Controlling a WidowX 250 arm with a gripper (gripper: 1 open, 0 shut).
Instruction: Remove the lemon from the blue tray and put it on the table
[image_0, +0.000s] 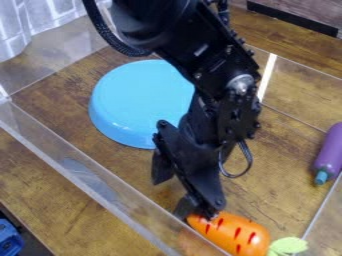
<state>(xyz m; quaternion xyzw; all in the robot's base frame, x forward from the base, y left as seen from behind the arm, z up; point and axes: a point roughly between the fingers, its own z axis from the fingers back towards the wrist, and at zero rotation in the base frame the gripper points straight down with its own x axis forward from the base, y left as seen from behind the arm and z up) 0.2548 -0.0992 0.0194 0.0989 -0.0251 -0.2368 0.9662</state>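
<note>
The blue tray (134, 100) lies on the table (281, 110) at the left-centre, and nothing shows on it. No lemon is in view. An orange toy carrot (235, 233) with a green top lies near the front acrylic wall. My gripper (185, 185) hangs low over the table, right of the tray and just up-left of the carrot. Its fingers (163, 165) stand apart with nothing between them. The lower finger touches or nearly touches the carrot's tip. The arm hides the tray's right edge.
A purple toy eggplant (329, 150) lies at the right edge. Clear acrylic walls (80, 165) border the table at the front and left. The carrot's green leaf (289, 246) sits at the bottom edge.
</note>
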